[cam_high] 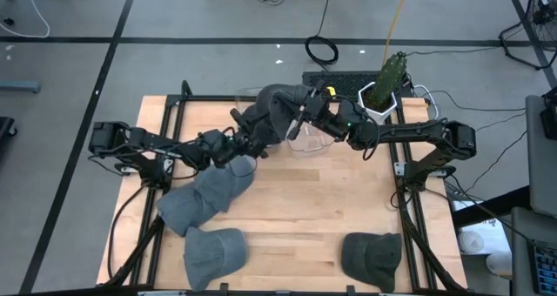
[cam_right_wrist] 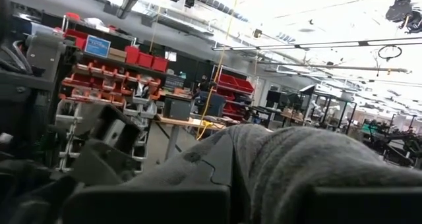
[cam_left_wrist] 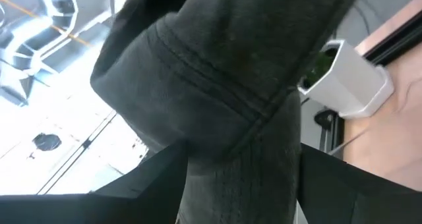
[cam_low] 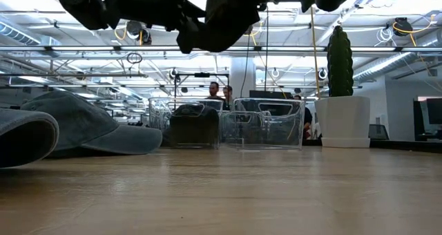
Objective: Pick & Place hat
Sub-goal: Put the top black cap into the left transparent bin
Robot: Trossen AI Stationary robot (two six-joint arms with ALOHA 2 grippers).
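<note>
High view: showing both arms meeting over the far middle of the desk (cam_high: 287, 209), with a dark grey hat (cam_high: 277, 109) held aloft between them, just above the clear bins (cam_high: 309, 139); looking like a hand-over or a shared carry toward those bins, judging by the task. Left tool (cam_high: 252, 137) reaching in from the left, right tool (cam_high: 306, 113) from the right, both touching the raised hat. Counting four more hats lying on the desk: two overlapping grey hats (cam_high: 204, 196) near the left arm, a third (cam_high: 213, 252) at the near edge, a darker fourth (cam_high: 372, 257) at the near right. Also one potted cactus (cam_high: 387, 83) at the far right corner. Low view: showing the lifted hat (cam_low: 217, 14) hanging well clear of the wood, probably kept high so as to pass over the bin walls; two clear bins (cam_low: 262, 128) standing side by side, one seemingly already holding something dark; the cactus in its white pot (cam_low: 340, 90) beside them; people standing far behind. Left wrist view: filling with the hat's fabric (cam_left_wrist: 231, 85), the dark fingers (cam_left_wrist: 151, 178) part open around it. Right wrist view: showing grey cloth (cam_right_wrist: 297, 165) bunched between the fingers (cam_right_wrist: 151, 201), pinched tight on the hat.
</note>
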